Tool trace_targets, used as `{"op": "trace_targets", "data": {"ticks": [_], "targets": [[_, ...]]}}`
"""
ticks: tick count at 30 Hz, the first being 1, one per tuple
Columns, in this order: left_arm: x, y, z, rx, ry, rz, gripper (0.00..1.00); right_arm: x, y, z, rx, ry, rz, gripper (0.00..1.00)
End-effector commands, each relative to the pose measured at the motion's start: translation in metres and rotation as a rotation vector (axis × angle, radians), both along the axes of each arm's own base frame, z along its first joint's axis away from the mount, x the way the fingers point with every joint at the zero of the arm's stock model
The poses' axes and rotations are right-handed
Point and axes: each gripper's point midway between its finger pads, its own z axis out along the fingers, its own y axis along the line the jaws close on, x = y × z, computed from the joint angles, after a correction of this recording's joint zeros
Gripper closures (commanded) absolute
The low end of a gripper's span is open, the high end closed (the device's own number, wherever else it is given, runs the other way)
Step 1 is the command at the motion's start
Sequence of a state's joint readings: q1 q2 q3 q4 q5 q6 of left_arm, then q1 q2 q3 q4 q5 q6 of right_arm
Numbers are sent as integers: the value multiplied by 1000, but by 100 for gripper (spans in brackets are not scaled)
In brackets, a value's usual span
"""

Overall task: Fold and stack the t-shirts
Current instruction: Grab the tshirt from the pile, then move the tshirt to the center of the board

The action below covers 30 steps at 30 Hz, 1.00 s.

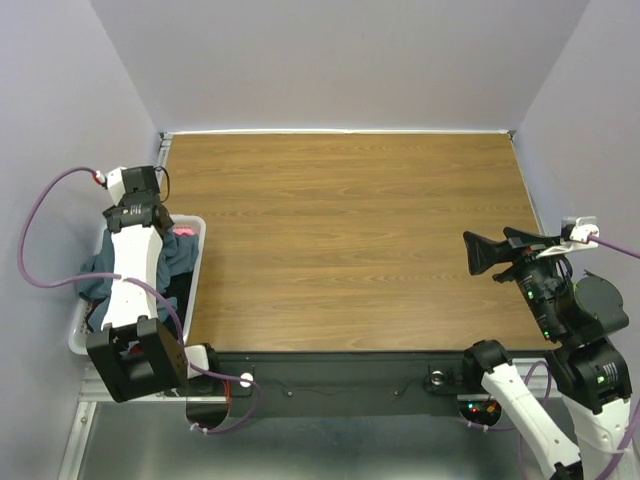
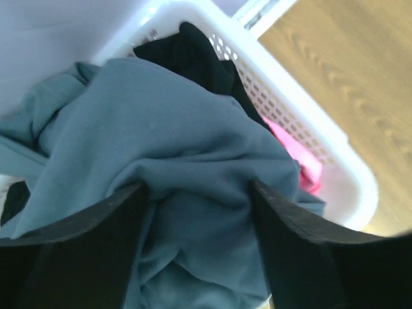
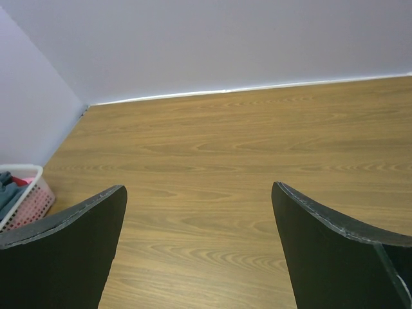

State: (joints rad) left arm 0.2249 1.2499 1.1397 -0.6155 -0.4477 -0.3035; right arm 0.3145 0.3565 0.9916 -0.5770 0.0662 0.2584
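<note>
A slate blue-grey t-shirt (image 2: pixel 180 129) lies crumpled on top of the pile in the white lattice basket (image 2: pixel 309 122). A black shirt (image 2: pixel 193 55) and a red-pink shirt (image 2: pixel 302 161) lie under it. My left gripper (image 2: pixel 196 193) is open and pressed down into the blue-grey shirt, with a bulge of cloth between its fingers. In the top view the blue-grey shirt (image 1: pixel 98 270) hangs over the basket (image 1: pixel 195 225), and my left arm hides the left fingers. My right gripper (image 1: pixel 468 254) is open and empty above the table's right side; it also shows in the right wrist view (image 3: pixel 199 193).
The wooden table (image 1: pixel 350 230) is walled at the back and on both sides. The basket stands on it at the left end and shows far left in the right wrist view (image 3: pixel 32 193). A purple cable (image 1: pixel 40 230) loops beside the left arm.
</note>
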Motion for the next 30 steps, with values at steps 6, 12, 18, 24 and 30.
{"op": "trace_targets", "data": {"ticks": [6,12,18,24,30], "targets": [[10,-9,14,-7,-93,-78,100,-2,4,6,-20,-26,26,0],[30,-77,128,-31,-394,-251,100,-4,3,10,-19,-38,25,0],[35,-192,250,-203,-744,-477,100,-8,5,10,-22,-47,45,0],[43,-326,307,-286,-811,-763,100,-12,6,14,-20,-63,58,0],[52,-439,328,-328,-830,-999,100,-13,-1,20,-13,-72,24,0]]}}
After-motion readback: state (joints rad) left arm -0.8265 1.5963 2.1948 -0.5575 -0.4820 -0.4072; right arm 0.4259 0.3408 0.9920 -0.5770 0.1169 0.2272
